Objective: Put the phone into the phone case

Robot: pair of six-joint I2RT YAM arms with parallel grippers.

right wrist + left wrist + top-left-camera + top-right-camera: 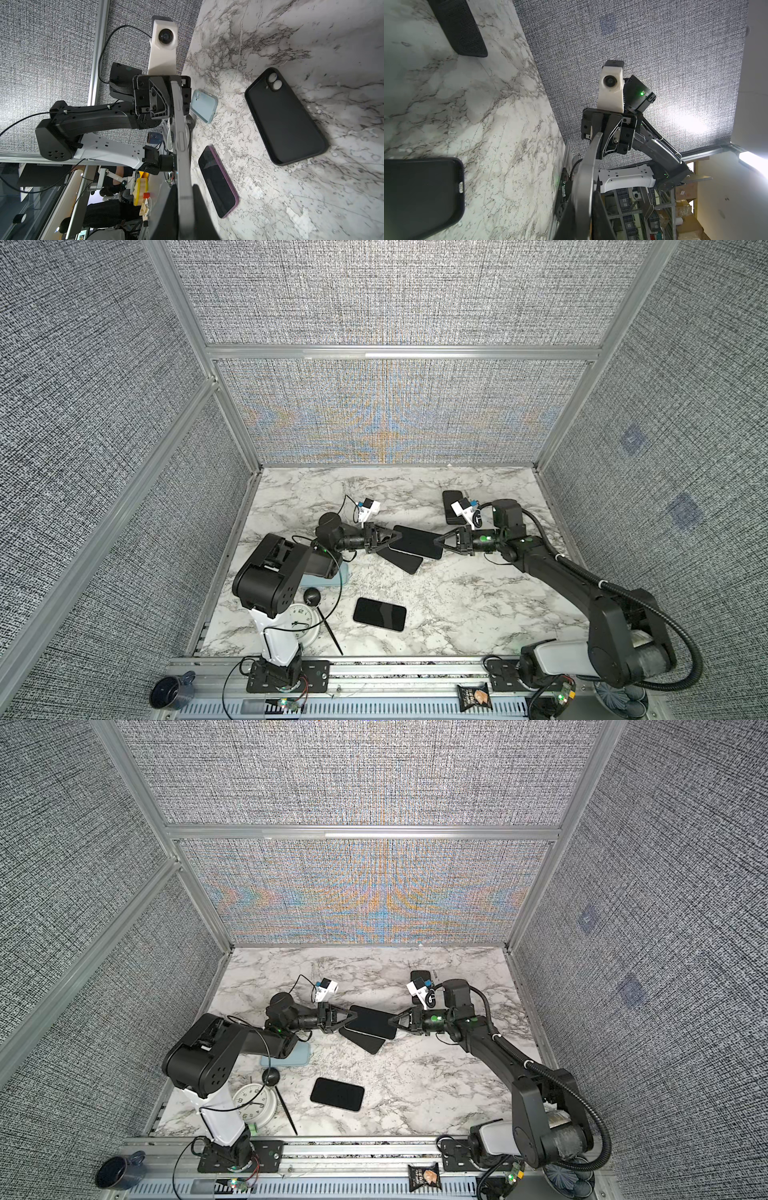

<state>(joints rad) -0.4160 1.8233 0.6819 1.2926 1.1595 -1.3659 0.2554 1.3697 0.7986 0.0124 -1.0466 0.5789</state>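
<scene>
Finding: I work in a robotics lab test cell.

Grounds, both top views:
- Grey woven fabric panels (395,294) in an aluminium extrusion frame (403,351) enclose me at the left, right and upper parts of the frame.
- A marble-patterned tabletop (478,601) fills the lower centre.
- Along the bottom edge, my left arm base (276,672) and right arm base (536,659) sit on a slotted aluminium rail (415,672), with bare circuit boards (564,696) showing lit LEDs near them.

Grounds, wrist views:
- Past the enclosure, my left wrist view shows storage racks (629,201), cardboard boxes (683,191) and a ceiling strip light (753,162).
- My right wrist view shows a person in dark clothing (104,212) outside the cell.
</scene>
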